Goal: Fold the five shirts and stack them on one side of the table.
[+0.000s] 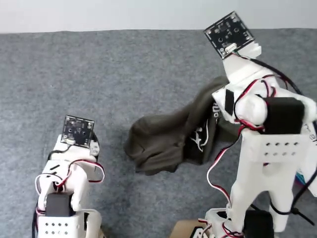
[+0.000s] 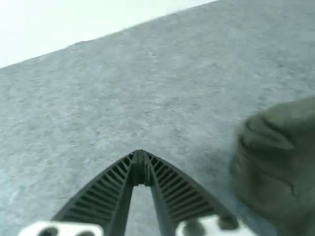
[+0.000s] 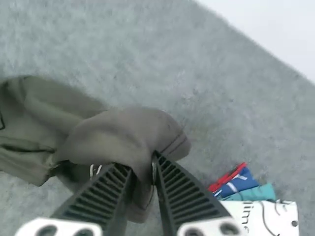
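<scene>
An olive-green shirt [image 1: 163, 141] lies crumpled in the middle of the grey table, one end drawn up toward the right arm [image 1: 267, 129]. In the right wrist view my right gripper [image 3: 142, 164] is shut on a fold of this olive shirt [image 3: 98, 132], and the cloth drapes over its fingertips. My left gripper [image 2: 140, 157] is shut with nothing in it, low over bare felt. The olive shirt's edge [image 2: 280, 157] sits off to its side. The left arm [image 1: 64, 188] stands at the near left of the table.
A pile of other shirts [image 3: 246, 196] in red, blue, teal and white with print lies on the right side of the table, close to the right arm's base. A brown board [image 1: 185, 229] shows at the near edge. Grey felt [image 1: 99, 74] covers the table.
</scene>
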Robot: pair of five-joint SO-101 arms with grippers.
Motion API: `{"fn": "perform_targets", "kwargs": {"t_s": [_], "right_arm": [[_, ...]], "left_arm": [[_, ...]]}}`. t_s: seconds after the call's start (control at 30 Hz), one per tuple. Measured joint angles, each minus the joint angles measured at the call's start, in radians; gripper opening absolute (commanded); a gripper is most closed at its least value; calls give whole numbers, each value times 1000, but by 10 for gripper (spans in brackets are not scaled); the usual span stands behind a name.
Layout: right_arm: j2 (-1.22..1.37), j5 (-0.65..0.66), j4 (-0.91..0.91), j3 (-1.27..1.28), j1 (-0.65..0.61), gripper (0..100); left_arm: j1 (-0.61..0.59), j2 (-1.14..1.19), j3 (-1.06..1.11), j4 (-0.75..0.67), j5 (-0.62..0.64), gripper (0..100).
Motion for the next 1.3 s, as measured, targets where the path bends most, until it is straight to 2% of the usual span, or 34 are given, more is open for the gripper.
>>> {"fn": "perform_targets", "kwargs": {"t_s": [0.13, 0.27, 0.5, 0.63, 0.9, 1.13, 1.3], "right_arm": [[0, -5, 0, 31, -2, 9], [0, -5, 0, 54, 11, 9], [0, -5, 0, 55, 34, 9], [0, -21, 0, 55, 34, 9], [0, -52, 0, 55, 38, 9], [0, -52, 0, 55, 38, 9], [0, -52, 0, 55, 38, 9]], "left_arm": [[40, 25, -5, 26, 0, 4], [43, 186, -106, 43, 0, 4], [124, 555, -559, 338, 0, 4], [249, 720, -647, 459, -6, 3], [459, 839, -572, 471, -166, 9], [485, 956, -505, 381, -233, 199], [488, 1053, -505, 315, -238, 237]]}}
